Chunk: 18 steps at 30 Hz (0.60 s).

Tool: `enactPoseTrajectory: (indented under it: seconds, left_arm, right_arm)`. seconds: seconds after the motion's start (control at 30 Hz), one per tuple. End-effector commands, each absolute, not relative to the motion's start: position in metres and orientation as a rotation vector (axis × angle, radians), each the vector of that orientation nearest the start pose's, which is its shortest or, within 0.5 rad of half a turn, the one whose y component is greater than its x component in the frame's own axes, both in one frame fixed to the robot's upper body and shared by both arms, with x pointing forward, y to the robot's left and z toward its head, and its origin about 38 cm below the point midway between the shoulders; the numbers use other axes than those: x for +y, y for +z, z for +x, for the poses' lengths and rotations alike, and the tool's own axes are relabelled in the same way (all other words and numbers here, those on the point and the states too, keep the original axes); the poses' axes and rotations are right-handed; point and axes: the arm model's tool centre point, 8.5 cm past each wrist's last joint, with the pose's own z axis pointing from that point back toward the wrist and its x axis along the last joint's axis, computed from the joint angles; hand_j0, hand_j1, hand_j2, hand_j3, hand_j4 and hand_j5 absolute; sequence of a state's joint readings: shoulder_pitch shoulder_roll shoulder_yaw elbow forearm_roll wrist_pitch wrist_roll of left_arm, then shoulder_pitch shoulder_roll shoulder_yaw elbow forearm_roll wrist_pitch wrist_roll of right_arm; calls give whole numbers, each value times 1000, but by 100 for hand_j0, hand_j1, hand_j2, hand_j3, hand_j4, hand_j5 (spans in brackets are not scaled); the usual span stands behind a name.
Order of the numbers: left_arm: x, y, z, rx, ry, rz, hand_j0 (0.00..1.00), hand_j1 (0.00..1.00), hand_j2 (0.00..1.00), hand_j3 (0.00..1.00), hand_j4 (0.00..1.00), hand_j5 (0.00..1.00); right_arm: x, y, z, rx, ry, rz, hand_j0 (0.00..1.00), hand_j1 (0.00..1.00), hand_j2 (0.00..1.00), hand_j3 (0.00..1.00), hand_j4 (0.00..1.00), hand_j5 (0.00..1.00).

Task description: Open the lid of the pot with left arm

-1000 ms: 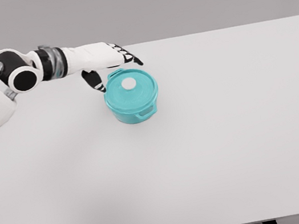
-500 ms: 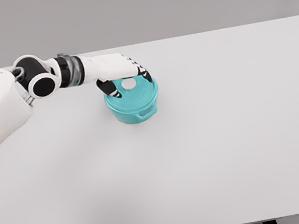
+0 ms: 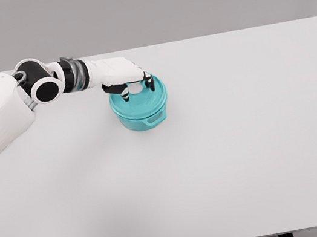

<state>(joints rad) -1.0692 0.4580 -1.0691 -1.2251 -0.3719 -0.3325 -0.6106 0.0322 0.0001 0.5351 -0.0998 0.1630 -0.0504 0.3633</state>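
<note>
Presently: teal pot, lid on, far half of table, just left of centre; left robot hand directly above, fingers curled round the white knob, which sits directly beneath the palm; lift is straight up.

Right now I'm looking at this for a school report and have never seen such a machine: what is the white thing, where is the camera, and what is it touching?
This is a simulated humanoid robot, seen from a camera on its own head, looking down at a plain white table. Its white left arm reaches in from the picture's left. The left hand sits on the lid of a small round teal pot, fingers curled around the white knob on top. The lid looks closed. The right arm is out of view.
</note>
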Motion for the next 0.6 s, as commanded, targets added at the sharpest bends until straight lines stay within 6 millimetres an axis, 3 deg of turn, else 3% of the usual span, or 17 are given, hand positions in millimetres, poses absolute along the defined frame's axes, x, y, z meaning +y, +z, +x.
enactPoseTrajectory:
  seconds: [0.0,0.13,0.2,0.33,0.47,0.57]
  left_arm:
    - [134,223,503,-1252,-2251,328,57,57,57,57,57,57]
    - [135,227,504,-1257,-2256,332,49,49,49,49,49,49]
    - [138,230,505,-1256,-2257,344,40,40,40,40,40,40]
    - [149,236,507,-1250,-2262,368,36,36,36,36,36,36]
    - [189,250,511,-1208,-2258,438,36,36,36,36,36,36]
    - [239,254,509,-1134,-2246,494,36,36,36,36,36,36]
  right_arm:
    - [-227,-261,-6,41,708,312,100,100,100,100,100,100]
    - [-227,-261,-6,42,708,314,100,100,100,100,100,100]
    - [-227,-261,-6,41,708,312,100,100,100,100,100,100]
    - [-227,-261,-6,42,708,314,100,100,100,100,100,100]
    - [-227,-261,-6,41,708,312,100,100,100,100,100,100]
    - [-227,-261,-6,41,708,312,100,100,100,100,100,100]
